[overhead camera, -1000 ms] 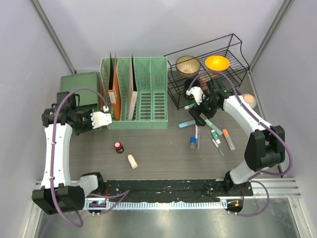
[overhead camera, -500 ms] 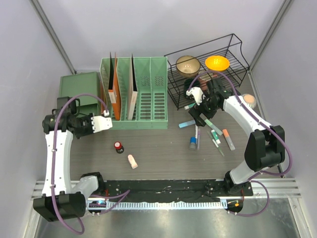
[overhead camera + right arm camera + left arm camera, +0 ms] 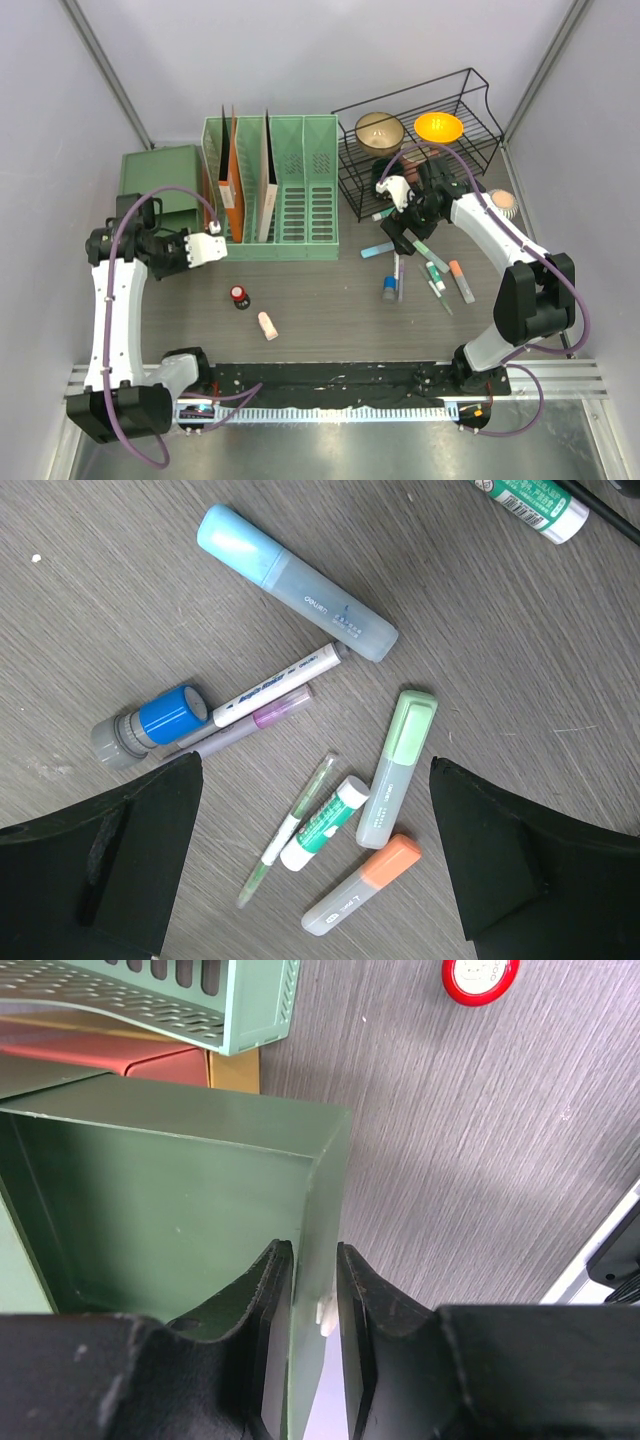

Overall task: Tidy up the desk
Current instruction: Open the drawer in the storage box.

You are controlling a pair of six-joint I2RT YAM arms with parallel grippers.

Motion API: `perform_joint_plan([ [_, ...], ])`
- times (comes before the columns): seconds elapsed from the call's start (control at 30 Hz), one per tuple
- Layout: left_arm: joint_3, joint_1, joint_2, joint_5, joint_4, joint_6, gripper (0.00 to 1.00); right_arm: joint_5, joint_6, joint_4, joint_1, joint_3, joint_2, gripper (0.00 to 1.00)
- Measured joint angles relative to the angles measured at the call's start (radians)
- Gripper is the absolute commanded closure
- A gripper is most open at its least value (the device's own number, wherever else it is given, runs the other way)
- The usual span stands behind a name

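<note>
Desk (image 3: 330, 310) mid-tidy, spanning the centre of the overhead view.
At left, the left jaws stood part open around the wall of the green box (image 3: 180, 1200), seemingly to shift it; the right jaws gaped wide and empty above the scattered pens (image 3: 398, 770) at right, likely choosing one.
</note>
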State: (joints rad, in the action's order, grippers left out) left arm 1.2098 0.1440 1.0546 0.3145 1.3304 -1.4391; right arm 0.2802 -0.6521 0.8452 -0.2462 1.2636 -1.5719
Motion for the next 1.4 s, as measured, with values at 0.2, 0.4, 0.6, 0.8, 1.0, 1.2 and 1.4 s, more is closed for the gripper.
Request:
perform_joint_plan([
  [0.2, 0.029, 0.0, 0.03, 0.005, 0.006, 0.005, 0.69, 0.0, 0.0, 0.0, 0.0, 0.0, 0.0, 0.0],
  [0.4, 0.034, 0.0, 0.036, 0.008, 0.006, 0.018, 0.67, 0.0, 0.0, 0.0, 0.0, -0.006, 0.0, 0.0],
  [0.6, 0.043, 0.0, 0.045, 0.008, 0.008, 0.02, 0.67, 0.0, 0.0, 0.0, 0.0, -0.018, 0.0, 0.0],
  [0.8, 0.076, 0.0, 0.052, 0.008, 0.011, 0.023, 0.67, 0.0, 0.0, -0.001, 0.0, -0.021, 0.0, 0.01],
  [1.0, 0.094, 0.0, 0.066, 0.008, 0.014, 0.023, 0.66, 0.003, 0.0, 0.0, 0.0, -0.026, 0.0, 0.0],
  [1.2, 0.094, 0.0, 0.072, 0.006, 0.014, 0.023, 0.66, 0.003, 0.0, 0.0, 0.0, -0.03, 0.0, 0.0],
  [1.4, 0.094, 0.0, 0.073, -0.001, 0.014, 0.023, 0.66, 0.003, 0.005, -0.002, 0.002, -0.03, 0.0, 0.01],
])
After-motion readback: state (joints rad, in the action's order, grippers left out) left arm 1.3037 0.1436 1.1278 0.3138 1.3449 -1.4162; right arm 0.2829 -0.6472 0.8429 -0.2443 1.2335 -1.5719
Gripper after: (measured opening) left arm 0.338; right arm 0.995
